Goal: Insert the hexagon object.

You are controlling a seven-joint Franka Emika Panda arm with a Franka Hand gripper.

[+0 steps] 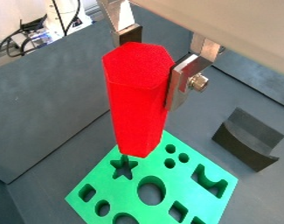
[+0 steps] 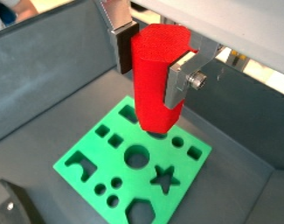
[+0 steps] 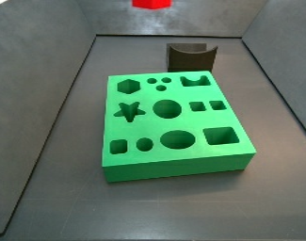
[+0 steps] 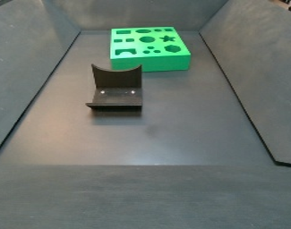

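Observation:
My gripper is shut on the hexagon object, a tall bright red hexagonal peg held upright between the silver fingers. It also shows in a wrist view. The peg hangs well above the green block, which has several shaped holes. In a side view only the peg's lower end shows at the upper edge, above the far end of the green block. A hexagonal hole lies at the block's far left corner. The gripper is out of both side views.
A dark grey curved block stands on the floor just beyond the green block, and shows in the wrist views and a side view. Sloped dark walls enclose the bin floor.

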